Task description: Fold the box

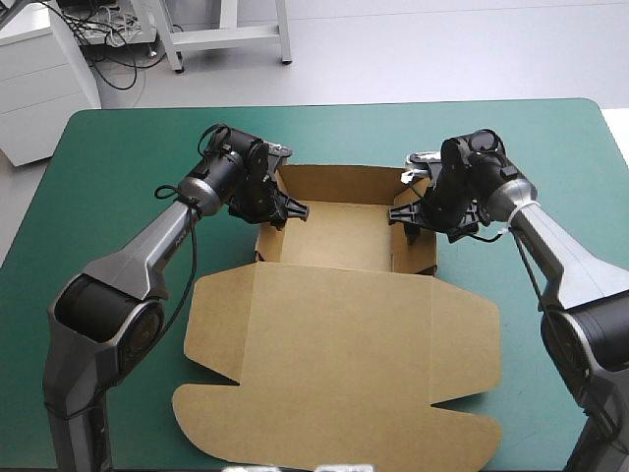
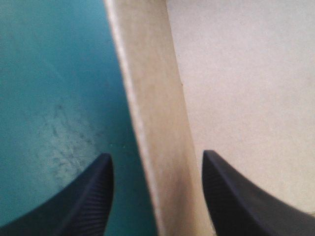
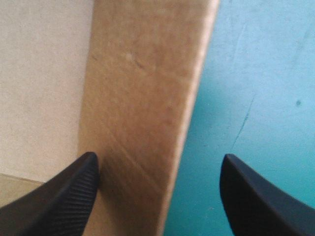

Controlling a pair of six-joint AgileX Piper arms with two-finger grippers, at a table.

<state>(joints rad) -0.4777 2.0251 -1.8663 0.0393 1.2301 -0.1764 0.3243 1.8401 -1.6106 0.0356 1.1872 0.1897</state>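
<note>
Left arm [image 1: 147,251]: matte silver-grey tapered link with a fat round joint housing at the lower end, black ring around a dark grey cap. The wrist is a black block cluster of exposed hardware. Right arm [image 1: 565,258]: same build, with a silver-grey link, dark joint and black wrist cluster. Left gripper [image 1: 281,210] and right gripper [image 1: 409,216]: all black. Left fingers [image 2: 74,206]: black, broad curved fins tapering to blunt tips, fine ribbed texture. Right fingers [image 3: 59,196]: same shape, same fine grain.

the box [image 1: 344,344] is matt brown board, the cover [image 1: 118,147] smooth teal-green, the left gripper [image 2: 156,153] finely ribbed black.
</note>
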